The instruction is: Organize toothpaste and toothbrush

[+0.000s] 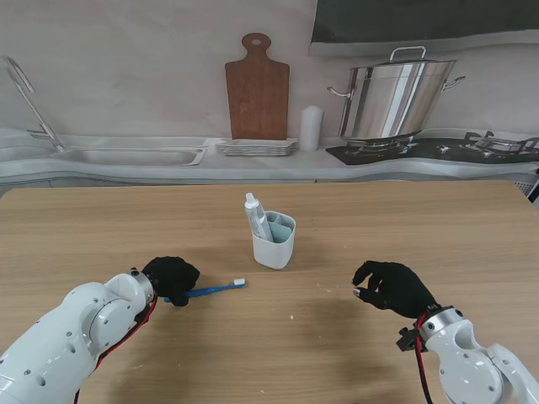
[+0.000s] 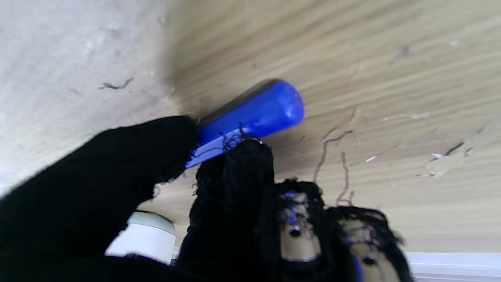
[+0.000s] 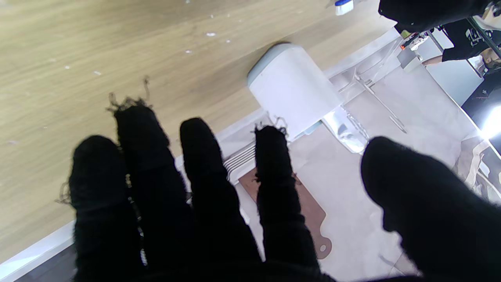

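On the left of the table (image 1: 438,227): the left hand (image 1: 171,279) is seen low on the wood, its black-gloved fingers (image 2: 235,172) closed around the handle end of the toothbrush (image 1: 215,289).
Toothbrush axis: the blue handle is laid almost flat, its long axis running from the left hand toward the right, with the white bristle head pointed at the cup (image 1: 274,240) but not touching it.
Wrist view, left: the rounded handle butt (image 2: 270,107) is shown jutting past the thumb and forefinger that pinch it.
Centre: the cup is stood upright, farther from me than the brush head, with the toothpaste (image 1: 257,216) already leaning inside its left compartment.
Right: the right hand (image 1: 390,287) is held apart from everything, fingers loosely curled and nothing gripped.
Nearer hand: the left, judged to need a lift and tilt so the brush can be dropped into the cup.
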### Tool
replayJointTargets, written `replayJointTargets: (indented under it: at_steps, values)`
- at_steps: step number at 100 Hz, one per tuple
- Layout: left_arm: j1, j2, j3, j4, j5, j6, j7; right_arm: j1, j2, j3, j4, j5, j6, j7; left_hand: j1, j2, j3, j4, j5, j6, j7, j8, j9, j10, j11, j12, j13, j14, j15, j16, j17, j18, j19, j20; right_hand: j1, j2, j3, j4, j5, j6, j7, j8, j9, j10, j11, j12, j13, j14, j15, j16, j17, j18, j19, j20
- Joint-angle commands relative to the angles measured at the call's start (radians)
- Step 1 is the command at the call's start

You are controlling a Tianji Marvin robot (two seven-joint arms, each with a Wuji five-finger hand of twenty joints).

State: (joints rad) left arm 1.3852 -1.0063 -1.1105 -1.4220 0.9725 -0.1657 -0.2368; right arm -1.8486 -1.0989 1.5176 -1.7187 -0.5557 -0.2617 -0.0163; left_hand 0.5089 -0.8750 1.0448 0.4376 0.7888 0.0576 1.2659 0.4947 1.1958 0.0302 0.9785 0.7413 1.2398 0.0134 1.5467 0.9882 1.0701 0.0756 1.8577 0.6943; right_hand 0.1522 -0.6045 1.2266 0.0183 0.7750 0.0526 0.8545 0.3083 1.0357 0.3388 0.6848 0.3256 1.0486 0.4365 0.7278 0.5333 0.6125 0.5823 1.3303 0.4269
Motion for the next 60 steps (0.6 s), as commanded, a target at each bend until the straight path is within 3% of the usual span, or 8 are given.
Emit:
replayJointTargets:
  at_steps: [1, 60]
  values:
    - [0.03, -0.006, -0.007, 0.001, -0.005, 0.014, -0.013, -0.009, -0.003, -0.002, 0.0, -0.006, -0.001, 0.013, 0.074, 0.07, 0.068, 0.108, 0.018, -0.078, -0.056, -0.032, 0.076, 0.059, 0.016, 0.023, 0.029, -0.055, 0.073, -0.018, 0.03, -0.077, 0.236, -0.002, 0.006, 0.01, 0.013, 0.002, 0.025, 0.004, -0.001, 0.0, -0.001, 0.014, 0.014, 0.009, 0.009, 0.006, 0.006, 0.011, 0.0, 0.089, 0.01, 0.017]
    - [0.156, -0.028, -0.143, -0.114, -0.033, 0.072, 0.063, -0.006, -0.003, -0.007, 0.002, -0.006, -0.001, 0.013, 0.084, 0.091, 0.041, 0.114, 0.004, -0.08, -0.06, -0.025, 0.059, 0.061, 0.015, 0.029, 0.028, -0.052, 0.061, -0.017, 0.028, -0.078, 0.232, -0.016, 0.007, 0.013, 0.016, 0.003, 0.026, 0.003, -0.001, 0.0, 0.0, 0.014, 0.014, 0.009, 0.01, 0.005, 0.008, 0.012, 0.0, 0.089, 0.01, 0.017]
